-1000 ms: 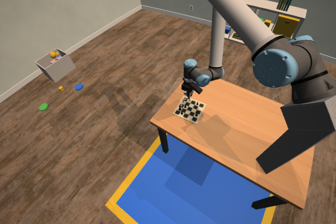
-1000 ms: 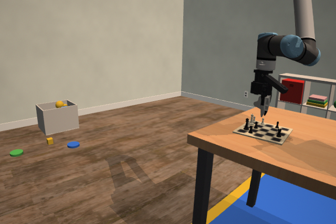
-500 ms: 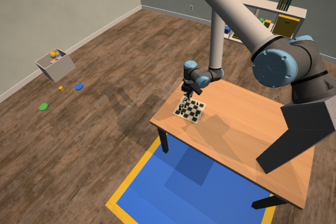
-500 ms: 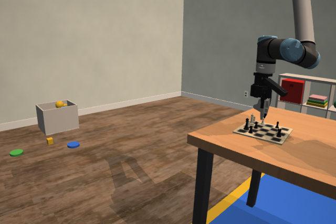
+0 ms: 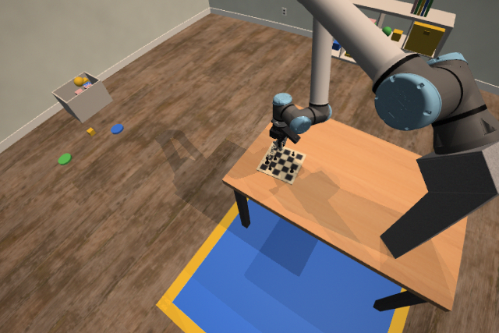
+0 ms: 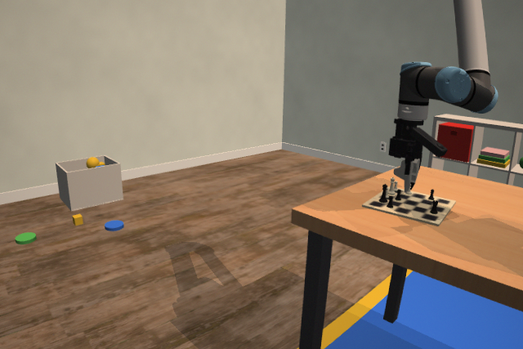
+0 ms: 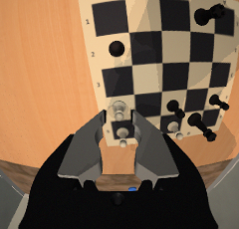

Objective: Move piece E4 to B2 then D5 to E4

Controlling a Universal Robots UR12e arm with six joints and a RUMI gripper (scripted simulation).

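Top view: the jaws (image 5: 279, 147) (image 6: 410, 186) obscure E4. Exterior shows them low over the chessboard (image 5: 287, 161) (image 6: 409, 207) (image 7: 147, 79). Only wrist clearly reveals the pale piece (image 7: 119, 110) on E4, between narrowly parted, ungripping tips; D5 is hidden.

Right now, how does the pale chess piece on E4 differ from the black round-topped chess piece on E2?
The pale chess piece is whitish; the black round-topped chess piece is dark. The pale one stands between the gripper's open fingers, while the black one stands away from them. Both stand upright on light squares in column E.
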